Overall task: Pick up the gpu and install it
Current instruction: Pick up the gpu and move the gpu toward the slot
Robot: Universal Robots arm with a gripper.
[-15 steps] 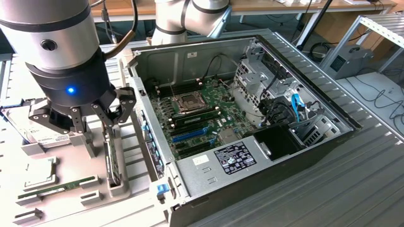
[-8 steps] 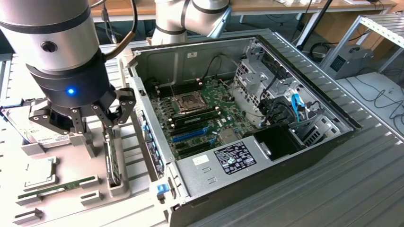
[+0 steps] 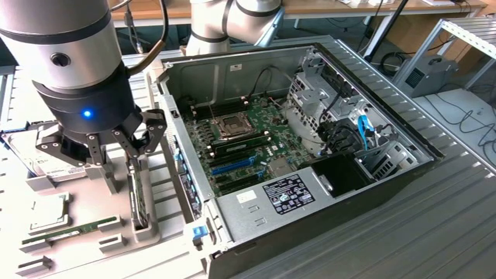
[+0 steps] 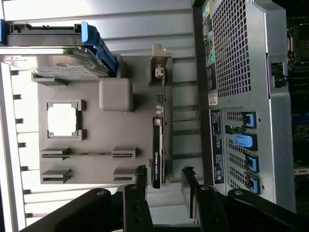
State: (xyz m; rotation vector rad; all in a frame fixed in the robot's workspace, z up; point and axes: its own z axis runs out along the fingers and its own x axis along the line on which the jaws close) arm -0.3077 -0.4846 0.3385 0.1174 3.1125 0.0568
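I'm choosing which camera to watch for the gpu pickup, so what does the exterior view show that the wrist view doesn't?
Exterior view: inside the open case, the motherboard and CPU socket. Wrist view: the perforated rear grille, seen face-on. Both: the open gripper by the gpu, which stands on edge in the grey holder, and the hard drive.

- On my feed the desk (image 3: 434,232) is ribbed grey metal, its slats running in long parallel lines across the exterior view's right.
- A wooden worktop (image 3: 333,7) runs along the far side, with dark leads hanging under it.
- A black pole (image 3: 385,29) slants down in front of that worktop.
- At the exterior view's right I see a bare metal-frame rack (image 3: 465,26), with a small grey vented box (image 3: 428,74) below it.
- Black cables (image 3: 474,119) lie looped on a pale surface beside the desk.
- The light is bright and even; in the wrist view it washes one edge of the desk almost white.
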